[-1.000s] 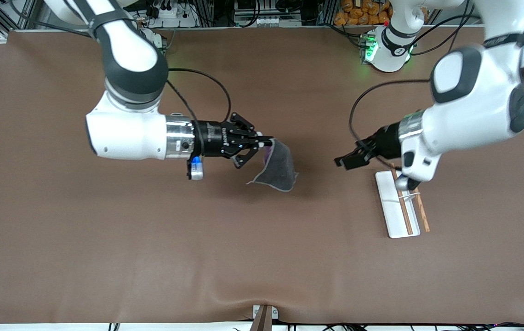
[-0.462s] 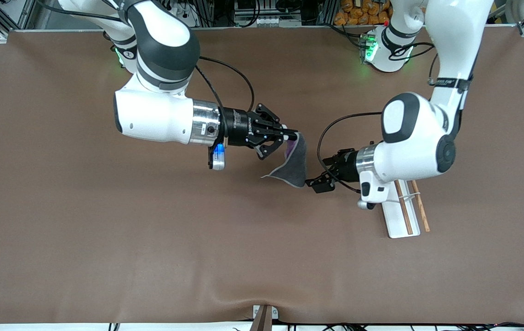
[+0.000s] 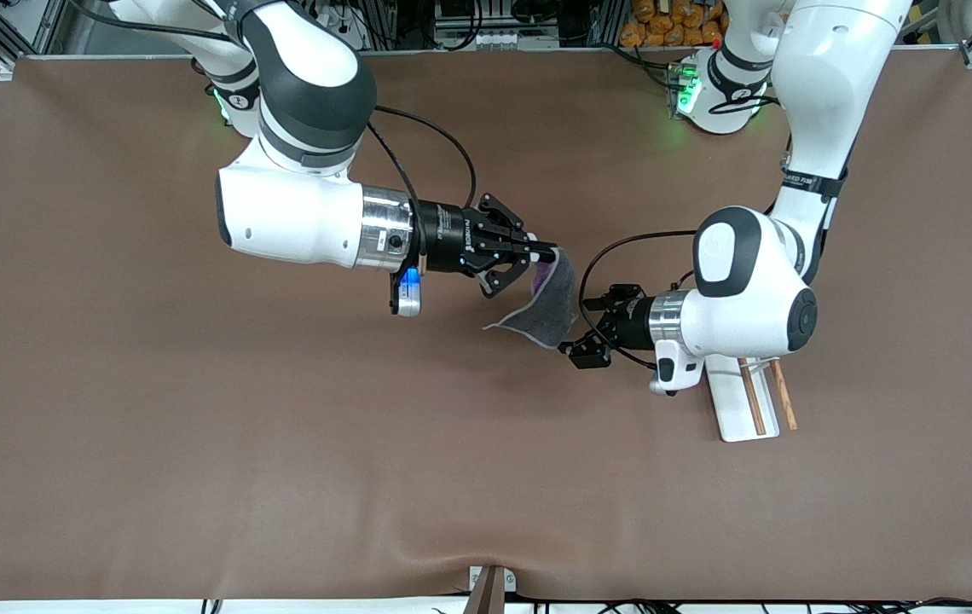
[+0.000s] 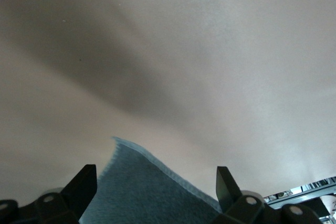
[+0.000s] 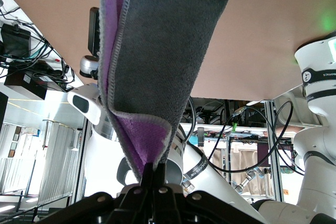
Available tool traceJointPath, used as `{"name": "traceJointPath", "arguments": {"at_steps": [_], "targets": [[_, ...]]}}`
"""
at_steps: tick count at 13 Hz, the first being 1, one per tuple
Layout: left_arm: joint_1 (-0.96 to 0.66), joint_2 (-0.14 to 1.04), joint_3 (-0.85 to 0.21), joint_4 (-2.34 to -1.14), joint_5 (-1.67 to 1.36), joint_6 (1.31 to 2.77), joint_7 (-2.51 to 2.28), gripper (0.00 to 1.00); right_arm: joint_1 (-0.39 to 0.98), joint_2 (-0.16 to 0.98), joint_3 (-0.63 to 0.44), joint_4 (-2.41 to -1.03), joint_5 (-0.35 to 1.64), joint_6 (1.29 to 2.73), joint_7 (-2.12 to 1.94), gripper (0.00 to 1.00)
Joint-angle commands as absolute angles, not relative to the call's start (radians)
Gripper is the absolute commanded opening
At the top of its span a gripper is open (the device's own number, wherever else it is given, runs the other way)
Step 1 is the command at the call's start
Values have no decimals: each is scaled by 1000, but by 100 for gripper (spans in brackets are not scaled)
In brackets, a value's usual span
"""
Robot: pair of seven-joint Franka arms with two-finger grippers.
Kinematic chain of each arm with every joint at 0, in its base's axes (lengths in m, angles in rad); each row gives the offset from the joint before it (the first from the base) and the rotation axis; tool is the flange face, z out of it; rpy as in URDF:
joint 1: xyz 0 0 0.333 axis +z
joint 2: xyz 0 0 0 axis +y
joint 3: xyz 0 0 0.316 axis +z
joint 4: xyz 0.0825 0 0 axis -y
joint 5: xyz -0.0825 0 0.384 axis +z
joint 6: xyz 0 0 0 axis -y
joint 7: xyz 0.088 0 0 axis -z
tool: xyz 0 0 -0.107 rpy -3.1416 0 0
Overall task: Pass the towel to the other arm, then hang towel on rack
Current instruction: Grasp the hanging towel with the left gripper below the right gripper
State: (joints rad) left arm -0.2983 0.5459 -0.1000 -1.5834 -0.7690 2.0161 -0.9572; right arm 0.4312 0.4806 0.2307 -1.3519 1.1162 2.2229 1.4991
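The towel (image 3: pixel 547 303) hangs in the air, dark grey face outward, purple showing near the top. My right gripper (image 3: pixel 552 252) is shut on its upper corner over the table's middle. The right wrist view shows the towel (image 5: pixel 157 51) folded and hanging from the shut right gripper (image 5: pixel 157 169). My left gripper (image 3: pixel 578 328) is open at the towel's lower edge. In the left wrist view the grey towel (image 4: pixel 152 192) with its pale stitched edge lies between the spread fingers of the left gripper (image 4: pixel 156 170). The rack (image 3: pixel 729 401) lies on the table, partly under the left arm.
The rack's two brown rods (image 3: pixel 750 396) point toward the front camera. The brown table cover (image 3: pixel 281 443) spreads all round. A small metal fitting (image 3: pixel 490 584) sits at the table's front edge. The left arm's wrist (image 5: pixel 86 103) shows past the towel in the right wrist view.
The right arm carried the towel toward the left arm's end of the table. The left arm swung in and lowered its open gripper to the towel's lower edge.
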Motion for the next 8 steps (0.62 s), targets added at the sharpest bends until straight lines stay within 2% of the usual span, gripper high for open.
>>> {"name": "traceJointPath", "arguments": {"at_steps": [1,8], "targets": [[-307,541,-100,-1609,-787,2019,-986,100,440,499,225,-1318,1135,2224,1516,0],[-321,551,-101,-1651,-788,1981,-1000,100,434,499,225,-1318,1135,2220,1514,0]]}}
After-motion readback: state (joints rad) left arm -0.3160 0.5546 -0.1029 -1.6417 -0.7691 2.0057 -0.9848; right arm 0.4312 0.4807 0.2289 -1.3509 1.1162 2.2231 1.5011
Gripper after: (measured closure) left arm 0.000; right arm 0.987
